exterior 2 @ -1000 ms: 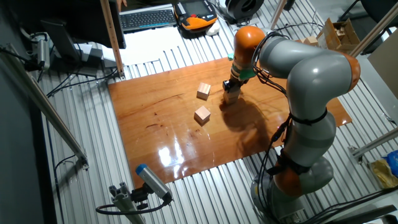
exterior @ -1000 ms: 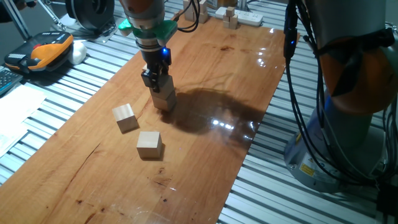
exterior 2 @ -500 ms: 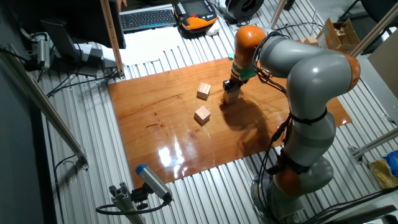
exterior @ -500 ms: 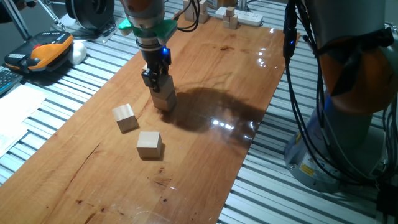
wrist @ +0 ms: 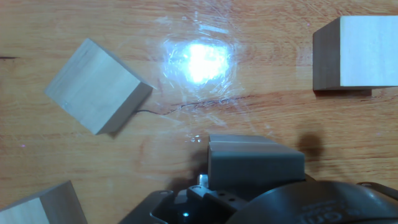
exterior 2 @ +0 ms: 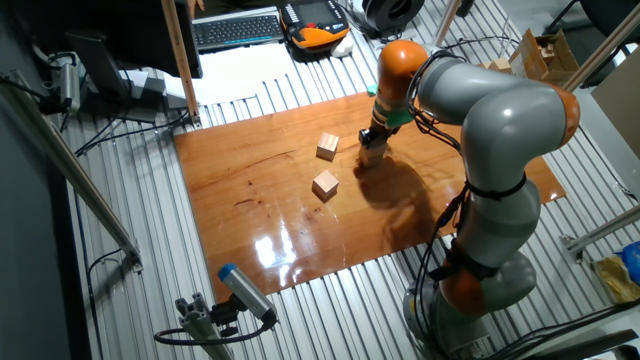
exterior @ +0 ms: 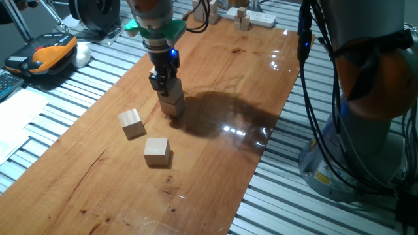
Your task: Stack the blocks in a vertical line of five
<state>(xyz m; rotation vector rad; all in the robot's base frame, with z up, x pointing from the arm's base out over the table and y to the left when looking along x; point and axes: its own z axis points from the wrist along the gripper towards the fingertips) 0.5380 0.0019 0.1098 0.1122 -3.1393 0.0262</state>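
Observation:
My gripper (exterior: 165, 88) stands over a short stack of blocks (exterior: 174, 106) near the middle of the wooden board. Its dark fingers hug the sides of the top block with no gap showing. The other fixed view shows the same gripper (exterior 2: 372, 138) on the stack (exterior 2: 371, 155). Two loose blocks lie to the front left, one (exterior: 130, 123) closer to the stack and one (exterior: 157, 151) farther out. In the hand view the stack's top block shows in shadow between the fingers, with blocks at the left (wrist: 96, 87), top right (wrist: 357, 53) and bottom left corner (wrist: 37, 208).
A cluster of small wooden blocks (exterior: 243, 16) sits far back beside a white power strip (exterior: 262, 19). An orange and black device (exterior: 53, 51) lies off the board's left edge. The arm's grey base (exterior 2: 480, 270) and its cables stand by the right side.

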